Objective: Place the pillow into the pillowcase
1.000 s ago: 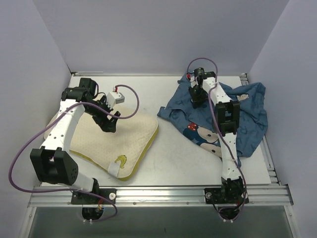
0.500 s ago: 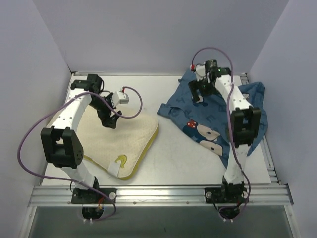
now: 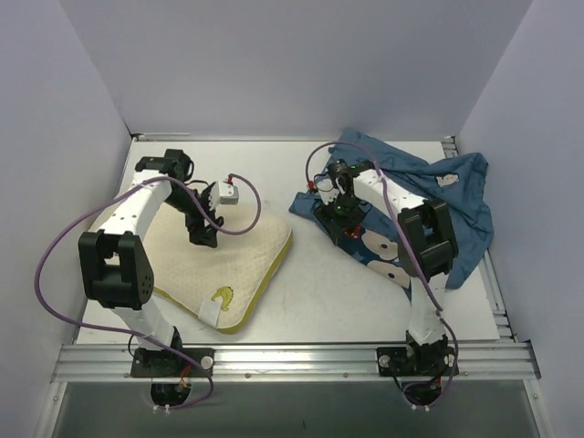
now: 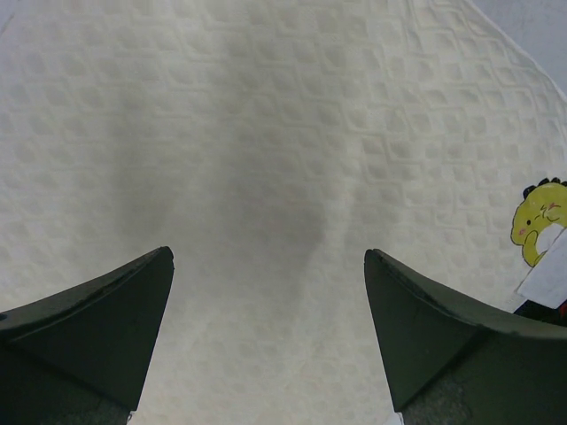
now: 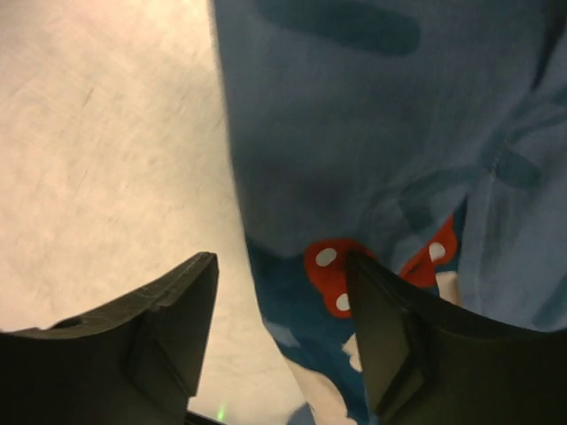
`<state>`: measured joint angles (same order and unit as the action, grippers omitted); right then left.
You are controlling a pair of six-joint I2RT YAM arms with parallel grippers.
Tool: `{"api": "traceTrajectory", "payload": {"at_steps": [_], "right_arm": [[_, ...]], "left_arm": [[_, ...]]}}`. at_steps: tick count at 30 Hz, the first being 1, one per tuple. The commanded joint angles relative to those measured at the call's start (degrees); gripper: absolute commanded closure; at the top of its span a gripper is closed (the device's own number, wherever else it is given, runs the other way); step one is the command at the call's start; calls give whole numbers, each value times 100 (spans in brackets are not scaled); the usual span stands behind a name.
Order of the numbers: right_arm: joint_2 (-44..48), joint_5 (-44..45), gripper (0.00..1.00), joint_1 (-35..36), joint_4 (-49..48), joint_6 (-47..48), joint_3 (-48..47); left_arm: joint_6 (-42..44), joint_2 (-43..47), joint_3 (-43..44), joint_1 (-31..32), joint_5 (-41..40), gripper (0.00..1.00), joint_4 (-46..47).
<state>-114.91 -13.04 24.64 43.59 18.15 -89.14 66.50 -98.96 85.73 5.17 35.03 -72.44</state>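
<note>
Nearest, the pillow (image 3: 228,260) lies flat on the left half of the table (image 3: 319,292), its yellow mark (image 3: 222,294) and white tag (image 3: 211,313) at the near corner; the left gripper (image 4: 266,257) hangs close over the quilted middle, fingers apart, nothing between them; to the right, clear of the pillow, the pillowcase (image 3: 461,205) sprawls crumpled, reaching toward the back edge; the right gripper (image 5: 279,257) hovers at its left edge, fingers apart, by a red bow (image 5: 332,274), half above cloth, half above bare table.
</note>
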Motion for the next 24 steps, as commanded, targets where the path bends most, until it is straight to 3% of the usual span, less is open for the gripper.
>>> {"api": "traceTrajectory", "payload": {"at_steps": [1, 3, 4, 7, 11, 13, 15, 16, 18, 19, 21, 22, 24], "right_arm": [[-609, 179, 43, -91, 105, -294, -296], [-804, -74, 55, -135, 123, -382, -568], [-892, -250, 69, -170, 123, -444, -682], [-1077, -901, 90, -284, 123, -681, -1139], [-1095, -1744, 94, -320, 132, -980, -1667], [-981, -2174, 89, -241, 149, -1024, -1712], [-928, -2500, 76, -179, 202, -1129, -1712], [-849, -2754, 45, -188, 315, -1164, -1694], [-700, -2853, 26, -266, 439, -1113, -1615], [-490, -2862, 25, -319, 553, -1095, -1493], [-226, -2871, 24, -530, 589, -1077, -1308], [19, -2801, 24, -818, 580, -1103, -1238], [258, -2434, 24, -1092, 580, -1016, -1027]], "left_arm": [[1302, 377, -249, 72, 163, 3, -15], [1933, 395, -338, 159, 40, 3, -6], [2120, 377, -347, 186, -126, 3, -6], [3234, 307, -373, 221, -285, 3, -287], [4203, 246, -741, 344, -592, 3, -516], [4450, 123, -979, 475, -664, 3, -420], [4346, -18, -1058, 581, -672, 2, -271], [4276, -97, -1137, 625, -690, 3, -174], [4109, -325, -1234, 704, -734, 2, 107], [4073, -378, -1409, 731, -778, 5, 273], [4081, -397, -1646, 819, -874, 26, 441], [4064, -361, -1787, 845, -883, 47, 529], [3890, -203, -2025, 950, -918, 74, 582]]}}
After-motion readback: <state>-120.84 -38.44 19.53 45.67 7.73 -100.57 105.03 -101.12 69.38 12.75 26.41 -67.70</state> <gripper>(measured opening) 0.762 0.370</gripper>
